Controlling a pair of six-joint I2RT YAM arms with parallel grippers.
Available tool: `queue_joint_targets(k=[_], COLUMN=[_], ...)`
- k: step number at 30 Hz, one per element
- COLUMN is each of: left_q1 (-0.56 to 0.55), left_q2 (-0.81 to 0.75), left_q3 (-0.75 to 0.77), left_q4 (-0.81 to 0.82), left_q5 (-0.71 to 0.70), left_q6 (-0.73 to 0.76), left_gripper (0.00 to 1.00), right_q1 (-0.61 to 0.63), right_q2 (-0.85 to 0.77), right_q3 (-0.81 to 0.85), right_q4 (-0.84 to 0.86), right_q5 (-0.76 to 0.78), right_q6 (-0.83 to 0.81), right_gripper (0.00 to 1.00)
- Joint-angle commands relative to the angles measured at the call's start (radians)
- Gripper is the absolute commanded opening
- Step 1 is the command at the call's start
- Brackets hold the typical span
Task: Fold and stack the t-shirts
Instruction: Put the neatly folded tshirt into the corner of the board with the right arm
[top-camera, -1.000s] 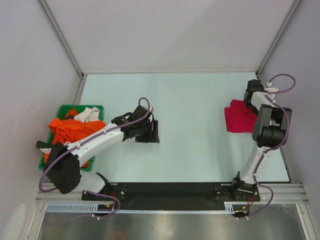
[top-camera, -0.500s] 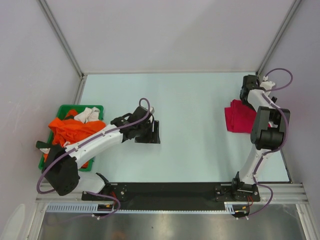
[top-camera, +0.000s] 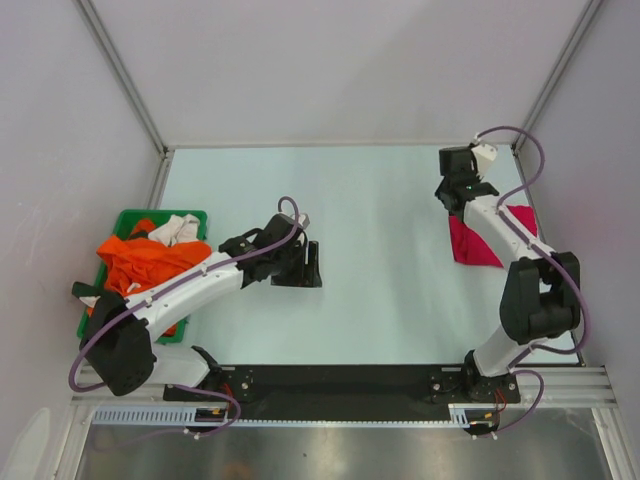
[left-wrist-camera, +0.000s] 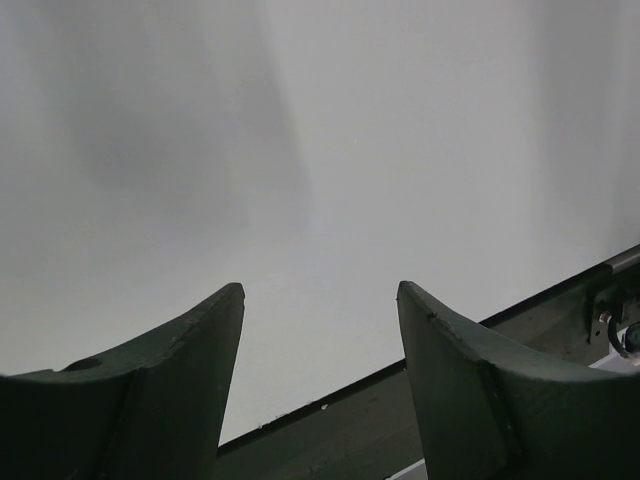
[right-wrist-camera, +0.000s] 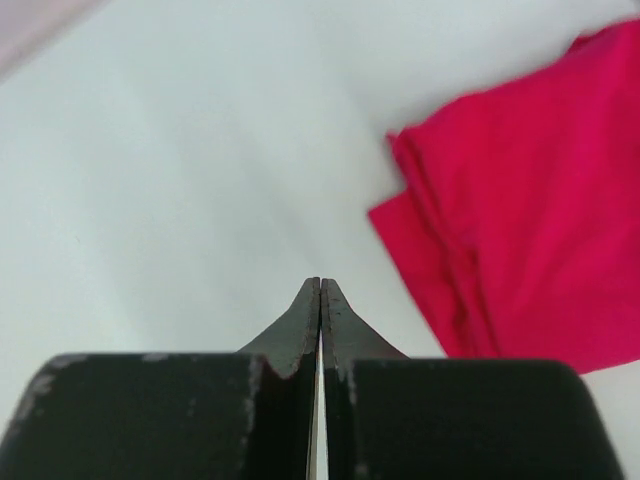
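Observation:
A folded red t-shirt (top-camera: 478, 242) lies at the right side of the table; it also shows in the right wrist view (right-wrist-camera: 525, 230). My right gripper (top-camera: 452, 195) is shut and empty, above the table just left of the red shirt's far corner; in its wrist view the tips (right-wrist-camera: 320, 285) are pressed together. My left gripper (top-camera: 312, 264) is open and empty over bare table near the middle left; its wrist view (left-wrist-camera: 320, 295) shows table and the black rail between the fingers. An orange t-shirt (top-camera: 145, 262) and a white garment (top-camera: 178, 228) lie in the green basket (top-camera: 200, 216).
The green basket stands at the table's left edge. Grey walls enclose the table at the back and sides. The black mounting rail (top-camera: 350, 382) runs along the near edge; it also shows in the left wrist view (left-wrist-camera: 520, 330).
My right gripper has swung left from the far right edge of the red shirt to its left far corner, off the cloth. The left arm has barely moved.

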Motion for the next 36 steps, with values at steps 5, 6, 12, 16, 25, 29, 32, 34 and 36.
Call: queue_joint_targets(k=[5,6,12,16,25,29,32,34,36], left_q1=[-0.007,-0.005,-0.005,-0.005,-0.005,-0.005,-0.005,-0.005,-0.005], left_q2=[-0.028,-0.028,-0.032,-0.03,-0.004,0.008,0.013,0.016,0.019], left_q3=[-0.012,-0.014,-0.019,-0.014,-0.006,-0.003,0.0,0.0,0.001], left_q4=[0.035,0.035,0.032,0.025,0.028,0.032,0.035,0.036,0.039], left_q5=[0.012,0.014,0.008,0.0,0.005,0.005,0.005,0.005,0.003], left_q6=[-0.009,-0.009,-0.015,-0.016,-0.032,-0.038,-0.041,-0.044,-0.046], left_gripper=[0.68,0.68,0.68,0.68,0.68,0.68,0.68,0.68,0.68], right_q1=[0.051,0.051,0.045,0.034,-0.016,-0.036,-0.052,-0.063,-0.07], right_q2=[0.147,0.157,0.24,0.268,0.28,0.273,0.245,0.228,0.22], right_q3=[-0.075,-0.075,-0.054,-0.065,-0.101,-0.124,-0.151,-0.158,-0.163], right_q4=[-0.01,-0.013,-0.071,-0.105,-0.149,-0.165,-0.162,-0.163,-0.174], right_q5=[-0.142,-0.142,-0.126,-0.108,-0.093,-0.08,-0.067,-0.063,-0.059], right_q6=[0.09,0.091,0.102,0.131,0.151,0.143,0.139,0.136,0.133], right_gripper=[0.0,0.0,0.0,0.0,0.0,0.0,0.0,0.0,0.0])
